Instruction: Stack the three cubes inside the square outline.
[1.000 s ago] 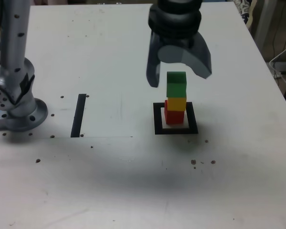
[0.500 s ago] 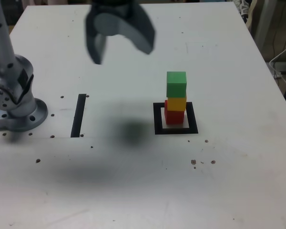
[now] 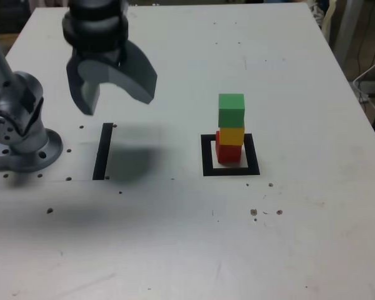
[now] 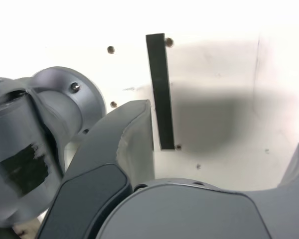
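In the exterior view three cubes stand in one tower: the green cube point(image 3: 231, 110) on the yellow cube point(image 3: 232, 135) on the red cube point(image 3: 228, 152). The red one rests on the white centre of the black square outline point(image 3: 230, 169). My gripper point(image 3: 115, 94) hangs open and empty well off to that view's left of the tower, above the straight black strip point(image 3: 102, 150). In the wrist view my gripper point(image 4: 224, 139) is spread wide over that black strip point(image 4: 160, 91); no cube shows there.
The arm's grey base point(image 3: 19, 134) stands at the exterior view's left edge and also fills one side of the wrist view as the arm base point(image 4: 37, 144). Small screw holes dot the white table point(image 3: 175, 237). Cables hang past the table's right edge.
My open gripper has left the tower, swinging across to the exterior view's left and coming down over the black strip. The three-cube tower has not moved.
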`<state>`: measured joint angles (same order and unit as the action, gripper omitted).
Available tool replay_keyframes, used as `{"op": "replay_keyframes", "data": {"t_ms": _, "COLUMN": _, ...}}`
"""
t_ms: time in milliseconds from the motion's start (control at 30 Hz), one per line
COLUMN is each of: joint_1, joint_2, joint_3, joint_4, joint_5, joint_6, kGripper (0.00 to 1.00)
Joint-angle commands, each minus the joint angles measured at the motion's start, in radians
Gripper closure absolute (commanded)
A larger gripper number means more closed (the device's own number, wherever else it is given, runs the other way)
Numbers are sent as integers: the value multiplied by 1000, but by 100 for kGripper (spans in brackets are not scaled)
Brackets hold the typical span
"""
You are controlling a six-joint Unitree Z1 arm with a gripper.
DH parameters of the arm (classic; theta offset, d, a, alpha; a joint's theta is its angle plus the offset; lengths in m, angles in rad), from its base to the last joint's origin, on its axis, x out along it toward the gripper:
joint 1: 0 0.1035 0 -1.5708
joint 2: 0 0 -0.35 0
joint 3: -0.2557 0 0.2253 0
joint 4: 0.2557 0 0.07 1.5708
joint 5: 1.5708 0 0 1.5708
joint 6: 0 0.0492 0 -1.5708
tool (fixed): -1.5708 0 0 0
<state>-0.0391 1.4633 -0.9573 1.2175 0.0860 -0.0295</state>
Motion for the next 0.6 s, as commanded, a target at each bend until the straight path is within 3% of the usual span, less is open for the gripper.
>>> {"op": "replay_keyframes", "data": {"t_ms": 0, "joint_1": 2, "joint_2": -8, "joint_3": 76, "joint_4": -37, "joint_5": 0, "joint_6": -23, "kGripper": 1}}
{"op": "replay_keyframes", "data": {"t_ms": 567, "joint_1": -65, "joint_2": -16, "joint_3": 148, "joint_4": -96, "joint_5": -2, "joint_6": -121, "kGripper": 1}}
